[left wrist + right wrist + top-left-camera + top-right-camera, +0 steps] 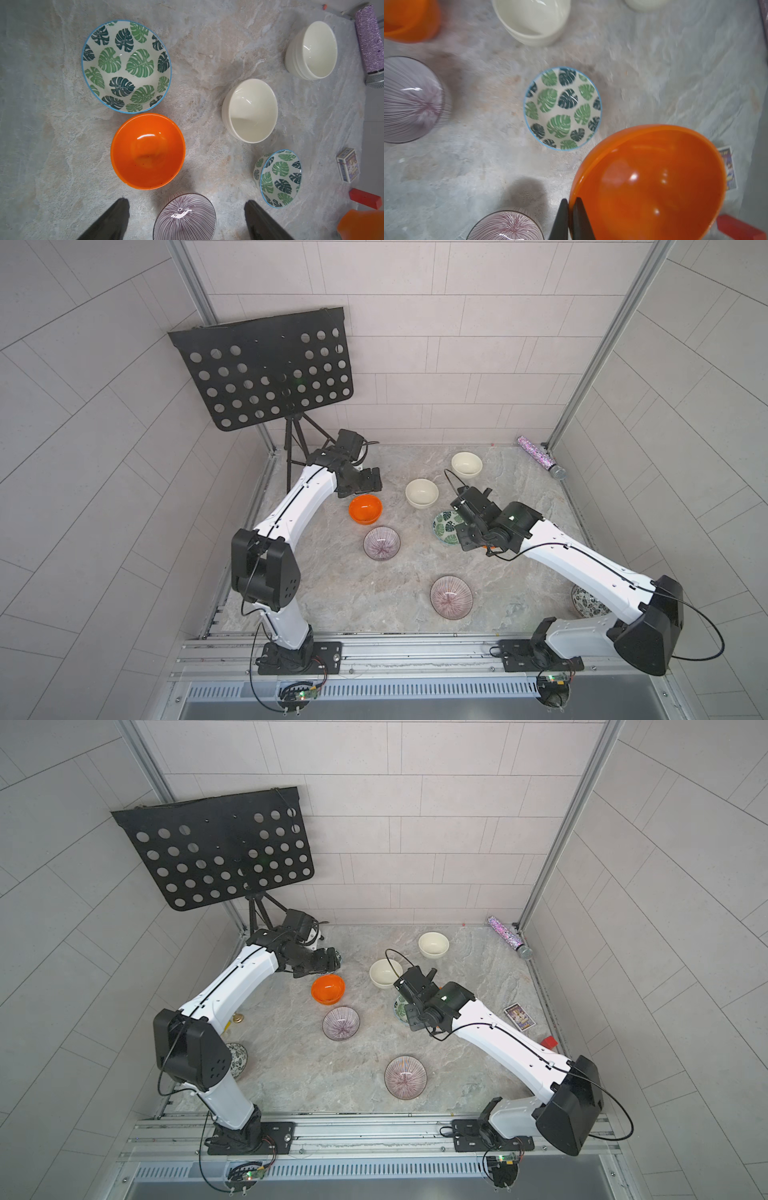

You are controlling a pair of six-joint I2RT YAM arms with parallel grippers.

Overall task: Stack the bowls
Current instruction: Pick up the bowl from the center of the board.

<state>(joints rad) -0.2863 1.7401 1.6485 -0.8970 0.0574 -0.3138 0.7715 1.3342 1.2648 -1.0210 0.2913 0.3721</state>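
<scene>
My right gripper point(571, 200) is shut on the rim of a glossy orange bowl point(650, 182), held above the table beside a green-leaf bowl point(562, 108). My left gripper point(186, 201) is open and empty, hovering over a second orange bowl point(148, 151), with a purple striped bowl point(185, 218) between its fingers' lines and another green-leaf bowl point(126, 66) beyond. Two cream bowls point(422, 493) point(466, 464) stand at the back. Two purple striped bowls point(381, 543) point(451, 596) sit mid-table. Each arm half hides a dark leaf-patterned bowl point(586, 601) point(237, 1054).
A black perforated music stand point(266, 369) rises at the back left. A glittery tube point(540, 456) lies in the back right corner. A card box point(518, 1017) and a red block point(549, 1042) lie along the right edge. Metal frame posts and tiled walls enclose the table.
</scene>
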